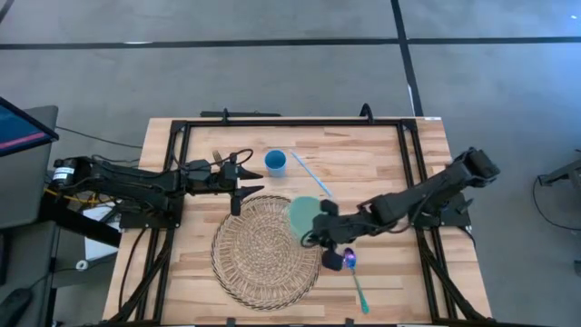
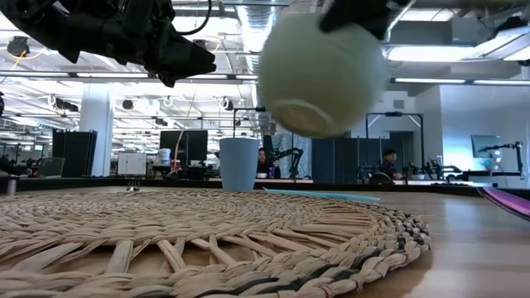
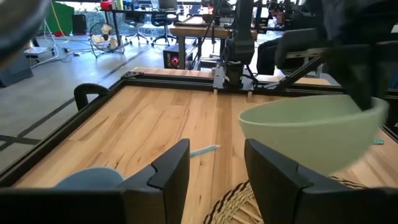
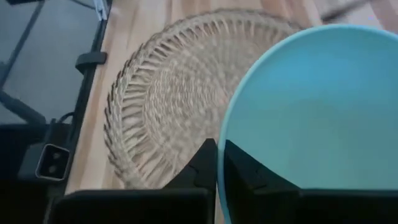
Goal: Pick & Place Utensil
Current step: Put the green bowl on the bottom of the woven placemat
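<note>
Above the mat (image 1: 265, 252) — bowl (image 1: 304, 214) gripped.

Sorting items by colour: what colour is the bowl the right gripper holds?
Pale green bowl, clearest in the left wrist view.

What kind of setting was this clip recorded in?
Probably an open-plan robotics lab or workshop: a framed wooden table under two arms, exposed ceiling ducts and strip lights, and people seated at desks with monitors in the background.
</note>
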You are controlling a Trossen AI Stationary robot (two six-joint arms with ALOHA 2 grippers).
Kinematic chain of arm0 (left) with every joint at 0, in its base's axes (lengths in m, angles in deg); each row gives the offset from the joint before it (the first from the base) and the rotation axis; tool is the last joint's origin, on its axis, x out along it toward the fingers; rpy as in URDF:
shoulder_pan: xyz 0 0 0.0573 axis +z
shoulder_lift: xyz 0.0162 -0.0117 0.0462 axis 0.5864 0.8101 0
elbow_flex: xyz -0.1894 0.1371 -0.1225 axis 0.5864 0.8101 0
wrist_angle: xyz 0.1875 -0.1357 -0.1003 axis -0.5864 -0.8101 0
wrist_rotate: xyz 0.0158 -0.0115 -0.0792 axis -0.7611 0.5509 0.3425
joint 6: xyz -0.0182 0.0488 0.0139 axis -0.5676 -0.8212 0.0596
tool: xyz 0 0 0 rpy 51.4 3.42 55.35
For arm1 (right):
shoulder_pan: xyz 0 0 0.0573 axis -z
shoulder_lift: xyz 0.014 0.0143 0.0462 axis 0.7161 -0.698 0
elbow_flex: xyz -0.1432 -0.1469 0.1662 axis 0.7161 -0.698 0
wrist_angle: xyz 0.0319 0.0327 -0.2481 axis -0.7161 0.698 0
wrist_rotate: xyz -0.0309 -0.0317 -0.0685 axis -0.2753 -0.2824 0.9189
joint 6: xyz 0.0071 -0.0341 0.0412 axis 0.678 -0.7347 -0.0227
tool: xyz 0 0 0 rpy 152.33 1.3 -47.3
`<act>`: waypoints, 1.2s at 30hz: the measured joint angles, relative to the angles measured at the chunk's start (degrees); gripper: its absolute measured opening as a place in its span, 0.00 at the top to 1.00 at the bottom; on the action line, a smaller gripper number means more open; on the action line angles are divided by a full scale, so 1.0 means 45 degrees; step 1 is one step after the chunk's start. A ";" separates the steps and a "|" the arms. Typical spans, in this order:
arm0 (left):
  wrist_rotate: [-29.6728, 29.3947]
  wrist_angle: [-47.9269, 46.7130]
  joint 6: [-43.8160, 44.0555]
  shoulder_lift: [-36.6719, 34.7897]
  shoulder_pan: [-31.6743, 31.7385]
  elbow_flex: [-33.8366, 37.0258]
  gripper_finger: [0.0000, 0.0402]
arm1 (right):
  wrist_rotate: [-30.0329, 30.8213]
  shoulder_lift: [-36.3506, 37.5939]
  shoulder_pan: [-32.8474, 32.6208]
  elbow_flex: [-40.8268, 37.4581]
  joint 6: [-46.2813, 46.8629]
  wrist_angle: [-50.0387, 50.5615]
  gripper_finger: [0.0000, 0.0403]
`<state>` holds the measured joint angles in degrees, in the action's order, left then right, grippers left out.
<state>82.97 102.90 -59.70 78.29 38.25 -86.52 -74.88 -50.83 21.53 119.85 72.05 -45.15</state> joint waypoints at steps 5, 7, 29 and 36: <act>0.0001 0.0078 -0.0006 0.0000 0.0000 0.0000 0.62 | -0.0136 -0.1507 -0.0038 0.1608 -0.1687 -0.0112 0.99; 0.0005 0.0083 -0.0009 0.0000 0.0000 0.0000 0.62 | -0.0664 -0.2116 -0.0136 0.2153 -0.1925 -0.0104 0.99; 0.0145 -0.0162 0.0707 0.0000 -0.0015 0.0000 0.62 | -0.1744 -0.6528 -0.1298 0.5465 -0.5877 0.0502 0.98; 0.0146 -0.0159 0.0680 0.0000 -0.0015 0.0000 0.62 | -0.2367 -0.6554 -0.1095 0.5469 -0.4896 0.0503 0.87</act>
<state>83.62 102.19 -56.64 78.29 38.18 -86.52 -85.53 -80.32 16.61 144.46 50.01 -42.89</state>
